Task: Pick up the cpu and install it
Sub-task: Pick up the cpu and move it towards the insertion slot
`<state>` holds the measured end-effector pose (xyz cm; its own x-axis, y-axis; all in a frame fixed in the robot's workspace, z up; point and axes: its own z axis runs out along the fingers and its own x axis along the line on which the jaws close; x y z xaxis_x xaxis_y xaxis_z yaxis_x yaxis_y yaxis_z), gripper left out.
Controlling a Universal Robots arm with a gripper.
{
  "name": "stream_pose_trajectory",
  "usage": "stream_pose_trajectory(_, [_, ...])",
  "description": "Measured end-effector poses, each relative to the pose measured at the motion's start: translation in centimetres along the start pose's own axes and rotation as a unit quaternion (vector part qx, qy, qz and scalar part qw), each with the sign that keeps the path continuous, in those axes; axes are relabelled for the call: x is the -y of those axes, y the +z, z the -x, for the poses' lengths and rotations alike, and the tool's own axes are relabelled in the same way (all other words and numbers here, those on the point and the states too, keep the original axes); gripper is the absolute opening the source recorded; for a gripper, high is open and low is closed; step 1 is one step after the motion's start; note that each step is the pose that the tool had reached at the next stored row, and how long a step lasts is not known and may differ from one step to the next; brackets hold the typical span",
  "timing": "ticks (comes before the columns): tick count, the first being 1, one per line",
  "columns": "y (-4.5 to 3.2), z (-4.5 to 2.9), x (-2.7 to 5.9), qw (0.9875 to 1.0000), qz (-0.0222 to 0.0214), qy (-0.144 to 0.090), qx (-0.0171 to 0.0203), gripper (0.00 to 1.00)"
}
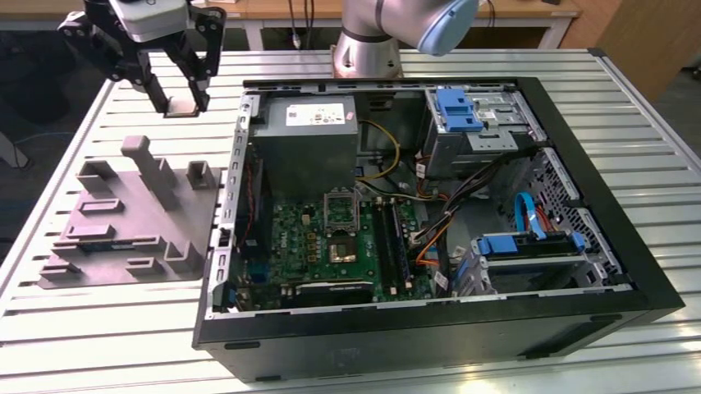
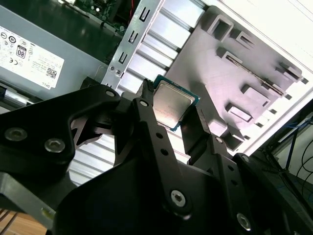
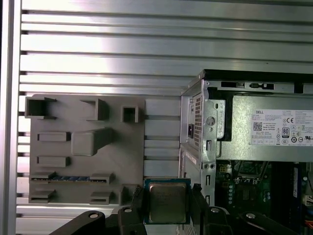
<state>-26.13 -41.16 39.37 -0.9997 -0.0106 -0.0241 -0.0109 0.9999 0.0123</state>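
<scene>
cpu [image 3: 167, 203] seemingly in tool [image 3: 167, 195] grip

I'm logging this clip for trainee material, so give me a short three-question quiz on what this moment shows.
1. True or false: the gripper is shut on the cpu.
2. Relative to the computer case, the gripper is: A) inside it; B) above the table, at the exterior view's left of it; C) at the exterior view's right of it.
3. Which grey box in the case bears a white label?
Key: 1 true; 2 B; 3 the power supply.
</scene>
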Motion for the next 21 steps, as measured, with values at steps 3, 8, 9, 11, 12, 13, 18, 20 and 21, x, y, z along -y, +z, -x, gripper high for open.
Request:
stream_pose_trajectory(3, [0.00, 0.08, 0.00, 1.0000, 0.0000, 0.000, 0.0000, 0.47])
stream_pose_trajectory(8, [0.01, 0.23, 0.00, 1.0000, 0.0000, 0.000, 0.0000, 0.47])
stream_pose_trajectory(9, [0.01, 0.27, 0.00, 1.0000, 0.0000, 0.000, 0.0000, 0.47])
stream_pose_trajectory(11, [0.01, 0.35, 0.00, 1.0000, 0.0000, 0.000, 0.0000, 0.47])
stream_pose_trajectory(12, [0.00, 0.40, 0.00, 1.0000, 0.0000, 0.000, -0.0001, 0.47])
stream_pose_trajectory(13, [0.01, 0.44, 0.00, 1.0000, 0.0000, 0.000, 0.0000, 0.47])
stream_pose_trajectory(18, [0.01, 0.68, 0.01, 1.0000, 0.0000, 0.000, 0.0000, 0.47])
stream_pose_trajectory(20, [0.02, 0.77, 0.01, 1.0000, 0.0000, 0.000, 0.0000, 0.47])
stream_pose_trajectory(21, [0.02, 0.81, 0.01, 1.0000, 0.0000, 0.000, 0.0000, 0.47])
